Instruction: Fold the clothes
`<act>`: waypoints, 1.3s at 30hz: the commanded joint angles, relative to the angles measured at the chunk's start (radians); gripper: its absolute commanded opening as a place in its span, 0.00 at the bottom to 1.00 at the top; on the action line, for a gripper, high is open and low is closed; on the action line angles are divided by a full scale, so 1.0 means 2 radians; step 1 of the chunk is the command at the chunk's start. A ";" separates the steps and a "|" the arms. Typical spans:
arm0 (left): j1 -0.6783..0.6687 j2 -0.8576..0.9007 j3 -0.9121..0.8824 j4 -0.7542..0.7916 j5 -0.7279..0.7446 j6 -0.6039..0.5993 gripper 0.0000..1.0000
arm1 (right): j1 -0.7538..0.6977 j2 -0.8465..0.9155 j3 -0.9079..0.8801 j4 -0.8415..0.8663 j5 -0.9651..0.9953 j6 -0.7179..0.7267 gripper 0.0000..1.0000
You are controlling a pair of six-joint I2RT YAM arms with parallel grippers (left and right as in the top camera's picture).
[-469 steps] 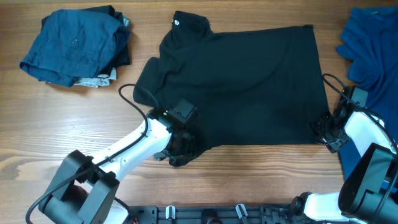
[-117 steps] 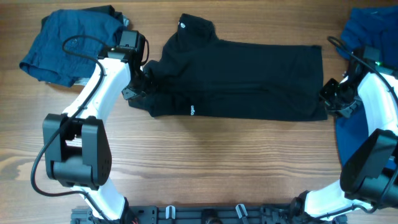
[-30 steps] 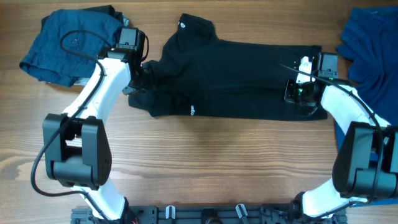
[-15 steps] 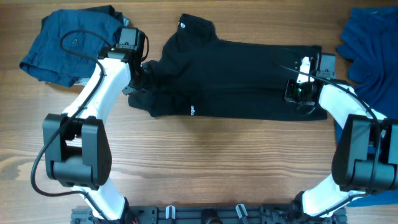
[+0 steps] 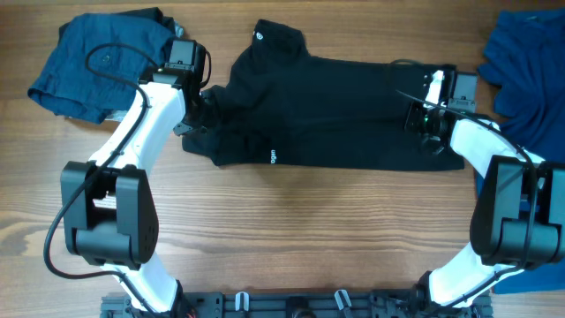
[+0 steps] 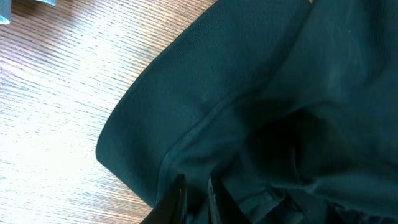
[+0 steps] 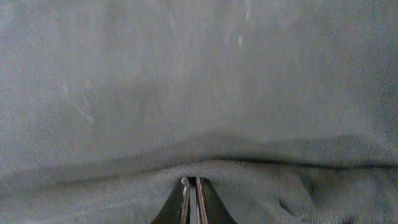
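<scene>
The wooden table [image 5: 309, 230] carries a black shirt [image 5: 344, 115] lying flat as a long band across its middle, toward 12 o'clock. A heap of blue clothes [image 5: 97, 62] sits at 10 o'clock, well apart from another blue garment [image 5: 530, 62] spread at 2 o'clock, running off the edge.

The royal blue garment [image 5: 528, 66] at the tabletop's far right corner runs off the picture's edge. In the far left corner, a pale patterned scrap [image 5: 134, 114] lies mostly covered by the dark blue garment [image 5: 101, 57]. The white marks [image 5: 273, 158] on the black shirt [image 5: 344, 106] are too small to read. From overhead each wrist hides its own jaws (bunched black cloth does the rest). The left wrist view cuts off the left jaws at its bottom edge, so their grip cannot be told. Only the tips of the right jaws show.
</scene>
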 commanded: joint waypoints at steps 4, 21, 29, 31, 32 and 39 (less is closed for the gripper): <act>0.005 0.005 0.000 -0.001 -0.003 0.002 0.12 | 0.001 0.014 -0.001 0.060 0.054 0.020 0.10; 0.005 0.003 0.001 -0.004 -0.003 0.002 0.04 | 0.000 -0.124 0.003 -0.153 0.073 0.022 0.11; 0.005 0.003 0.001 -0.009 -0.003 0.002 0.04 | -0.001 -0.003 0.002 -0.078 0.112 0.022 0.11; 0.005 0.003 0.001 -0.013 -0.003 0.002 0.04 | -0.001 0.015 0.002 -0.059 0.121 0.023 0.09; 0.004 0.003 0.001 -0.013 -0.003 0.002 0.04 | -0.001 0.022 0.002 -0.046 0.130 0.023 0.09; -0.013 0.003 0.001 -0.012 -0.003 0.002 0.04 | -0.002 0.029 0.002 0.037 0.165 0.033 0.09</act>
